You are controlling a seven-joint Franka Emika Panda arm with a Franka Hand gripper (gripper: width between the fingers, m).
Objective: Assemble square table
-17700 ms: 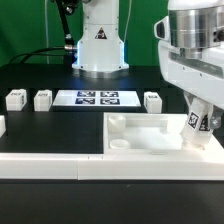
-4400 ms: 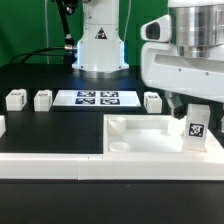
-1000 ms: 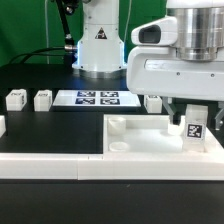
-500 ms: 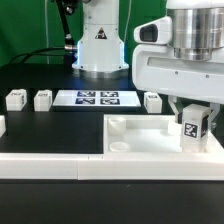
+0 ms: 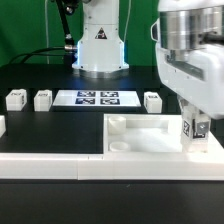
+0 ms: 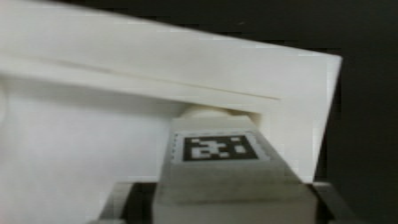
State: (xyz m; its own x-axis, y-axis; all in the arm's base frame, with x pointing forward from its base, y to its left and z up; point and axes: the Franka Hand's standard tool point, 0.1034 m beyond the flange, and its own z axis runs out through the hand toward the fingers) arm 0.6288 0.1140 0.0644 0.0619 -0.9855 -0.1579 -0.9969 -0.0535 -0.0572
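The held leg post (image 5: 197,128) stands upright, long axis vertical, its black-and-white tag facing the exterior camera. It is at the near corner of the square slab (image 5: 140,150) on the exterior view's right. The hand (image 5: 197,122) is clamped on the post from both sides, as the wrist view shows, where the post (image 6: 214,150) runs down to the slab's corner (image 6: 107,90). Its lower end seems to meet the corner there, though the blur hides whether it is seated in a hole.

The slab lies flat on the black surface (image 5: 50,130), rim up. Behind it, three loose leg posts (image 5: 152,101) (image 5: 42,99) (image 5: 15,99) flank the marker board (image 5: 97,98). A long white rail (image 5: 50,166) lies just beside the slab's near edge.
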